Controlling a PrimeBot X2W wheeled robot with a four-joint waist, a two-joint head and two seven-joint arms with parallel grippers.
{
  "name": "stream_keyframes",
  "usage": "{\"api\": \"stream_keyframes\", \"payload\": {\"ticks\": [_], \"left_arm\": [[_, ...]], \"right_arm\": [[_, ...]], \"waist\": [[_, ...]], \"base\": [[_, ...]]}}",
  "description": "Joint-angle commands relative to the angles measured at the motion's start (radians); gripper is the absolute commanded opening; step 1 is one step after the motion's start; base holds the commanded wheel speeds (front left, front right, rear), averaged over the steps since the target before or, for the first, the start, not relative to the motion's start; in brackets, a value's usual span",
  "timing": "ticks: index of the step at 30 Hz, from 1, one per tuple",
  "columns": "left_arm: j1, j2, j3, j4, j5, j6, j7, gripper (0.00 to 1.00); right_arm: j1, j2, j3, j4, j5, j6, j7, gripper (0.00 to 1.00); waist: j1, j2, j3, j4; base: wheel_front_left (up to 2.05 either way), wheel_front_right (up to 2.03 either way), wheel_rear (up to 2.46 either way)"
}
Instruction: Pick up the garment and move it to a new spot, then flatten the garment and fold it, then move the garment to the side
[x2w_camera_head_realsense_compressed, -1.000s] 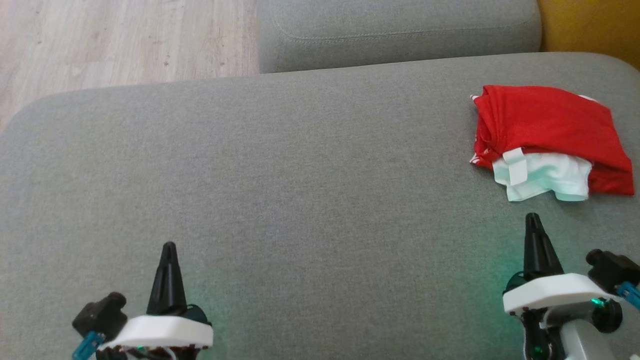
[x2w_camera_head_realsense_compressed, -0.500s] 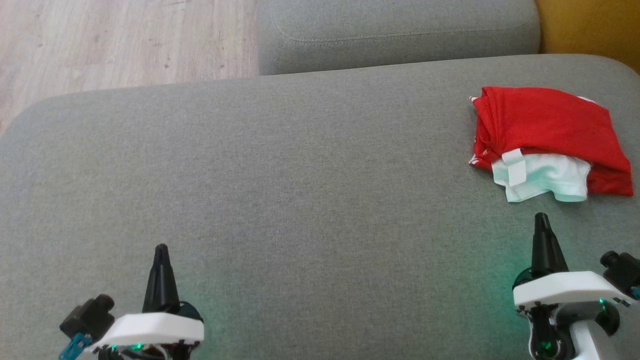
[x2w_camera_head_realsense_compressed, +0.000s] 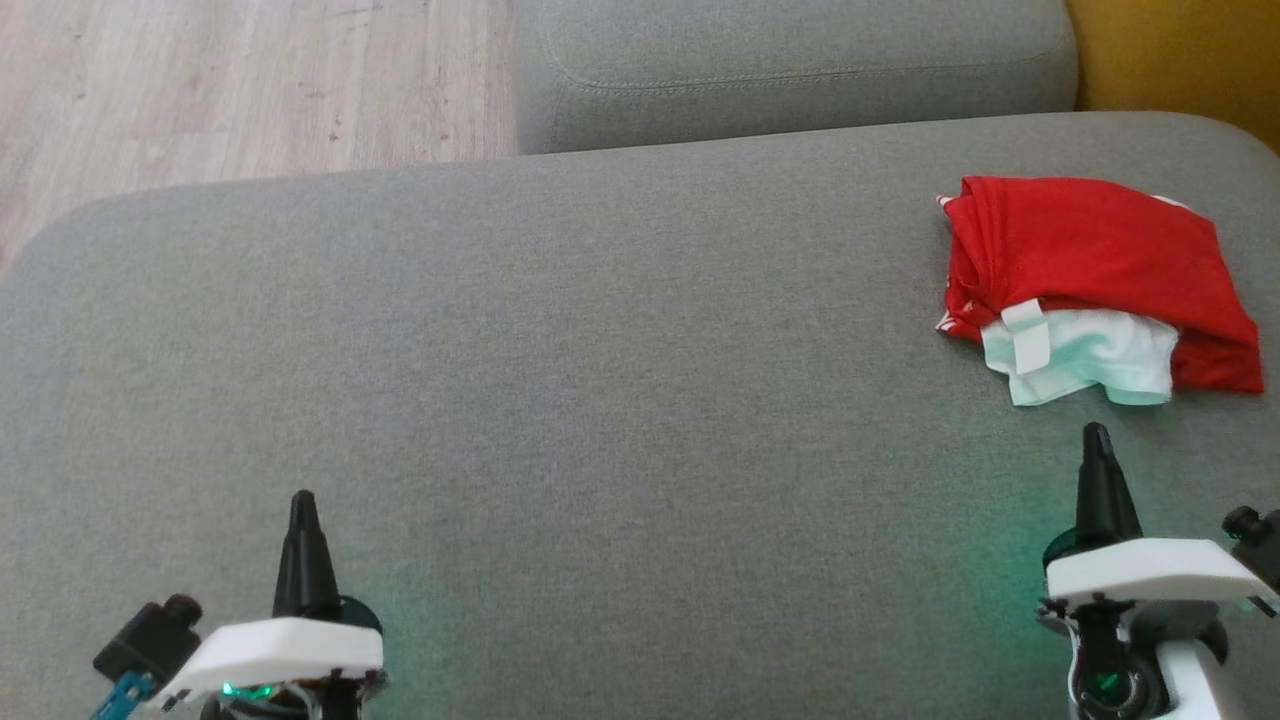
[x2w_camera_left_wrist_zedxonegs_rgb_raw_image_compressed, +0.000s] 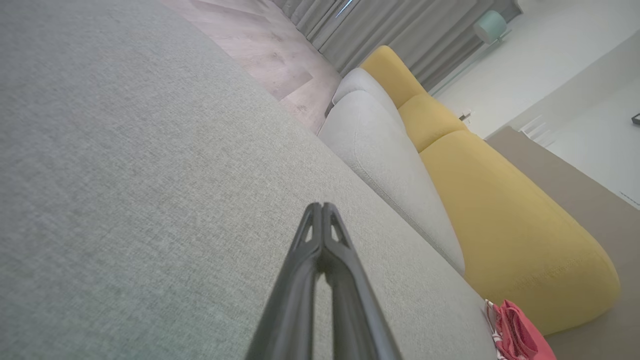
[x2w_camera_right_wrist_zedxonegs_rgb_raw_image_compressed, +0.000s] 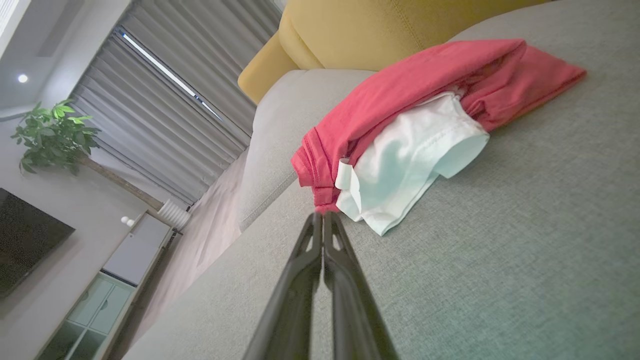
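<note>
Item: red-and-white garment (x2w_camera_head_realsense_compressed: 1090, 260), a folded bundle at 2 o'clock on the grey sofa cushion (x2w_camera_head_realsense_compressed: 600, 350), apparently already set aside. Left gripper (x2w_camera_head_realsense_compressed: 302, 497) at 7 o'clock, right gripper (x2w_camera_head_realsense_compressed: 1097, 432) at 5 o'clock: jaws pressed together, empty, clear of the cloth.

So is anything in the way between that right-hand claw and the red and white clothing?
Nothing visible. Only bare grey sofa cushion lies between the shut right gripper and the garment, which sits in a folded bundle just ahead of the fingertips, near the cushion's right end.
</note>
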Motion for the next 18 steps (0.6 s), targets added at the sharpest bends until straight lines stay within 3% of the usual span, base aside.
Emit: {"api": "stream_keyframes", "payload": {"ticks": [1,18], "left_arm": [[-0.053,0.009,0.027,-0.037,-0.031,-0.006,0.007,0.0],[-0.059,0.011,0.06,-0.045,-0.2,-0.009,0.057,0.0]], "right_arm": [[-0.039,-0.003,0.003,-0.041,0.037,0.0,0.009,0.0],[-0.038,-0.004,-0.007,-0.062,0.229,-0.001,0.058,0.0]], "waist": [[0.0,0.0,-0.001,0.0],[0.0,0.0,-0.008,-0.001]], "base": [[0.0,0.0,0.0],[0.0,0.0,0.0]]}}
